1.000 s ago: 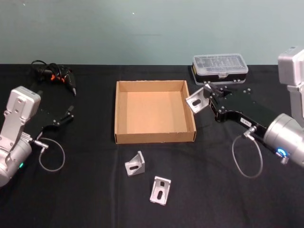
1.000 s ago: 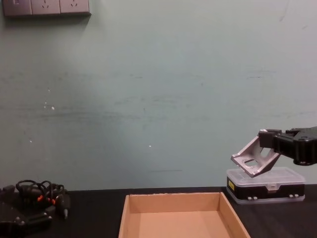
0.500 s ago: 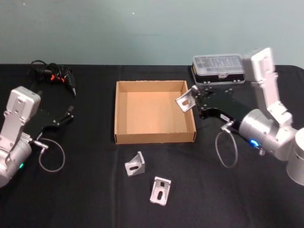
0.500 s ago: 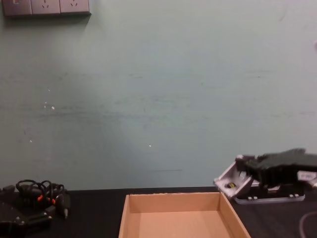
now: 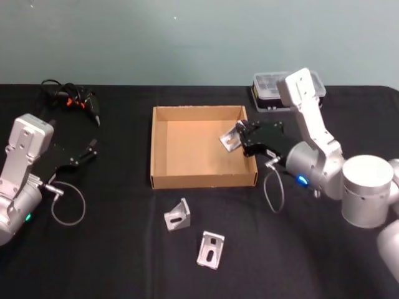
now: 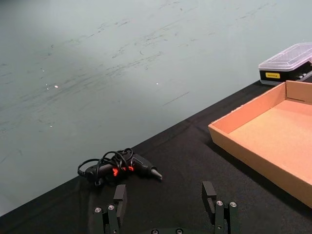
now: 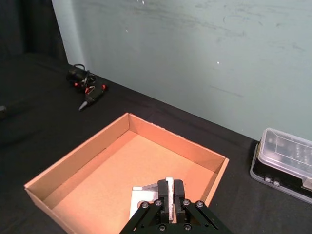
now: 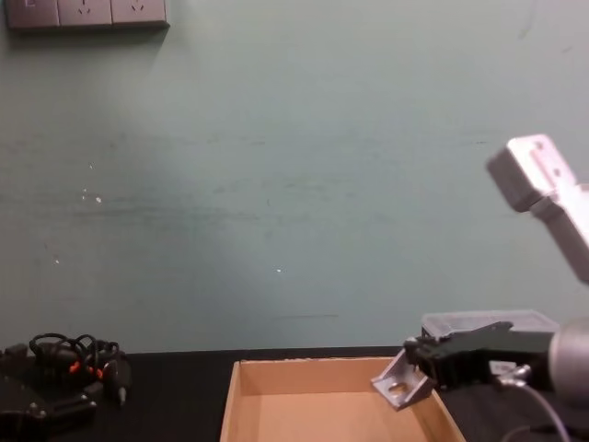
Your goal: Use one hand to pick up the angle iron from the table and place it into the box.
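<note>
1. Angle iron (image 5: 229,141) is clamped in the right hand (image 5: 240,137), fingers pinched together on one of its flat silver flanges. You can see the squeeze best from the right wrist view.
2. It hangs over the inside of the box (image 5: 202,180), close to the box's right wall. From the chest view it sits about level with the rim. I can't tell if it touches the cardboard floor.
3. The box is tan, shallow and low-walled, and sits in the middle of the counter (image 5: 124,249), which is flat matte black.
4. Two more silver brackets (image 5: 177,215) lie loose on the counter in front of the box, near each other but not touching.
5. Behind the right arm there's a black plastic case (image 5: 265,84) with a clear lid, at the back right of the counter.
6. Back left is a black tool (image 5: 72,99) with orange bits and a tangled cable.
7. Left hand (image 5: 92,149) is parked low over the left side of the counter, fingers spread apart, holding nothing.
8. The room is just a plain teal-green wall (image 5: 187,37) with a few scuffs, plus a row of sockets (image 8: 83,11) up high on the left in the chest view.
</note>
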Action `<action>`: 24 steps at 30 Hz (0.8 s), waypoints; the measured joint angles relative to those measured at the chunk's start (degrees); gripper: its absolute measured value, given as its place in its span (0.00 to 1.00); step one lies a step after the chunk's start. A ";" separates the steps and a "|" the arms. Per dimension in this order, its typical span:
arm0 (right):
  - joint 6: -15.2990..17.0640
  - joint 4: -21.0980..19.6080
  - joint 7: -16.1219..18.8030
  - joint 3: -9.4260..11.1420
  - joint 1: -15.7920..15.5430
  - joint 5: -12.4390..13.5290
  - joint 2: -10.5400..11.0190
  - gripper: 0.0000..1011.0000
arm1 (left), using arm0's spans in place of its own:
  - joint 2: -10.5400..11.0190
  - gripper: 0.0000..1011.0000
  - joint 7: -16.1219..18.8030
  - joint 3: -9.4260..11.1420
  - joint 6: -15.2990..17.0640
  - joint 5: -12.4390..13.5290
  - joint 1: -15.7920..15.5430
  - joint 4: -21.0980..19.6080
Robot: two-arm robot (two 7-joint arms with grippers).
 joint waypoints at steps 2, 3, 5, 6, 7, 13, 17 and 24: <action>0.00 1.22 -0.01 -0.25 0.54 -0.44 -0.62 0.08 | 0.00 1.00 0.00 0.00 0.00 0.00 0.00 0.00; 0.01 2.19 -0.04 -0.48 1.00 -0.81 -1.20 0.08 | 0.00 1.00 0.00 0.00 0.00 0.00 0.00 0.00; 0.07 3.26 -0.09 -0.73 1.46 -1.28 -1.73 0.07 | 0.00 1.00 0.00 0.00 0.00 0.00 0.00 0.00; 0.15 3.73 -0.10 -0.87 1.62 -1.53 -1.97 0.08 | 0.00 1.00 0.00 0.00 0.00 0.00 0.00 0.00; 0.27 4.45 -0.10 -1.06 1.93 -1.93 -2.40 0.07 | 0.00 1.00 0.00 0.00 0.00 0.00 0.00 0.00; 0.71 6.15 -0.36 -1.70 2.33 -3.80 -3.49 0.08 | 0.00 1.00 0.00 0.00 0.00 0.00 0.00 0.00; 1.12 6.66 -0.56 -1.63 2.30 -4.78 -4.00 0.08 | 0.00 1.00 0.00 0.00 0.00 0.00 0.00 0.00; 1.69 6.77 -0.73 -1.09 1.97 -5.69 -4.49 0.07 | 0.00 1.00 0.00 0.00 0.00 0.00 0.00 0.00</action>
